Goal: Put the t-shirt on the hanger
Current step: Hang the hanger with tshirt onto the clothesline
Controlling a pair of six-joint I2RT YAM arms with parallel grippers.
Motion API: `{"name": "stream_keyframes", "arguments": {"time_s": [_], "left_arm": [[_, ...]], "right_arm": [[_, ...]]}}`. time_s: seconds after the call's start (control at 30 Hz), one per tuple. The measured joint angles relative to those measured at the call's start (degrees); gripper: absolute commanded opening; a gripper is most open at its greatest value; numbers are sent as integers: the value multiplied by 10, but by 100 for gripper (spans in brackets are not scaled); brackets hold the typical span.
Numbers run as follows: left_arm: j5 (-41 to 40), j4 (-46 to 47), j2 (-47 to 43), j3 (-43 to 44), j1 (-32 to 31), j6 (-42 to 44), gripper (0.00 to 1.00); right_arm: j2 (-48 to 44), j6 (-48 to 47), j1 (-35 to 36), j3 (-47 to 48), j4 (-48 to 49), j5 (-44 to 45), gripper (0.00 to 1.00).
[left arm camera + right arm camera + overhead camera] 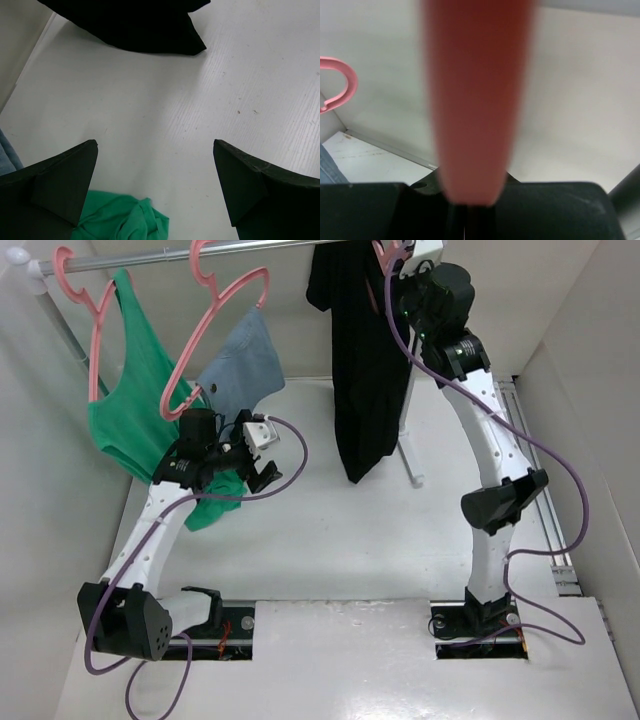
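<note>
Overhead, the right tool (470,205) grips the hanger (475,100), t-shirt (360,370) hem near the table (330,530).

The overhead camera is looking down from above and behind both arm bases, taking in the whole white surface (330,540) as far as the grey metal garment rail (140,259). The left wrist camera is pointing steeply down, close over that surface, between the tips of the left hand (155,145). With the overhead view it is sharing the hem of the black short-sleeved cloth t-shirt (355,370) (145,25) and a fold of the green tank top (125,410) (125,220). The right wrist camera is facing the pale back wall (580,100), sitting so near the pink plastic clothes hanger (475,100) that it is blurring.
</note>
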Motion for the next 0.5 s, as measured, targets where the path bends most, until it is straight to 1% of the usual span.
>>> {"name": "stream_keyframes", "arguments": {"time_s": [0.13,0.23,0.3,0.33,0.37,0.5], "left_arm": [[-1,3,-5,-14,0,-1,100],[-2,3,-7,-20,0,-4,100],[-3,5,-7,-22,0,-5,100],[-3,6,-7,-24,0,-5,100],[-3,7,-7,-25,0,-5,100],[-2,11,-7,-35,0,-5,100]], "right_arm": [[-21,3,0,-40,20,-6,0],[-51,3,0,-81,28,-26,25],[-78,-4,-1,-113,25,-46,57],[-94,-8,-1,-132,19,-54,81],[-113,-17,0,-154,14,-62,100],[-192,-54,1,-222,-16,-79,100]]}}
